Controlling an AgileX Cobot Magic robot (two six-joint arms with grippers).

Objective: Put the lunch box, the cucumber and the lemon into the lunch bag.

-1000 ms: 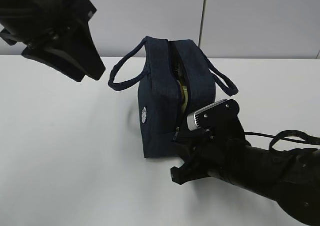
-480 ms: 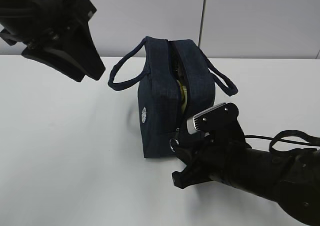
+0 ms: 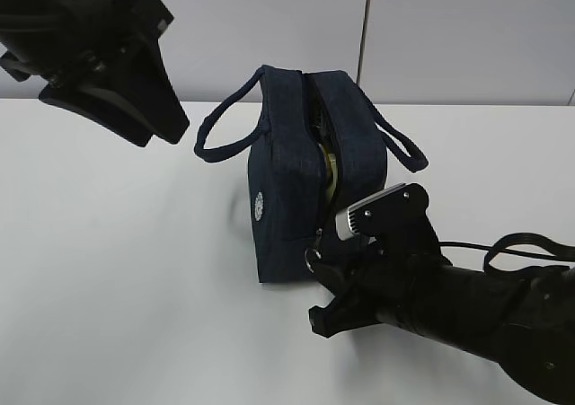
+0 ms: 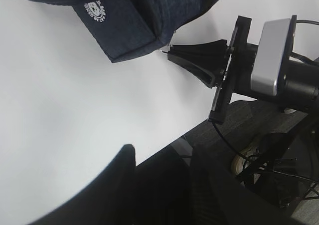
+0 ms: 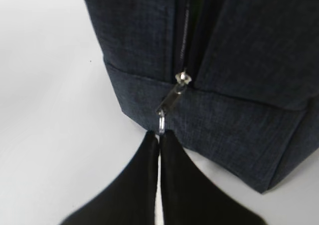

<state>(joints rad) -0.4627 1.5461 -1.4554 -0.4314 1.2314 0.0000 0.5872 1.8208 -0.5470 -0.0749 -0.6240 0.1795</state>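
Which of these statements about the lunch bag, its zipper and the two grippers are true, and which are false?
1. The lunch bag stands upright on the white table. True.
2. The right gripper has its fingers pressed together on the metal ring pull. True.
3. The zipper is closed over the whole top of the bag. False: a gap is open along the top, and something yellowish-green shows inside.
4. The left gripper holds one of the loop handles. False: it hangs in the air to the left of the bag and touches nothing.
5. A round white logo is on the left side of the bag. True.
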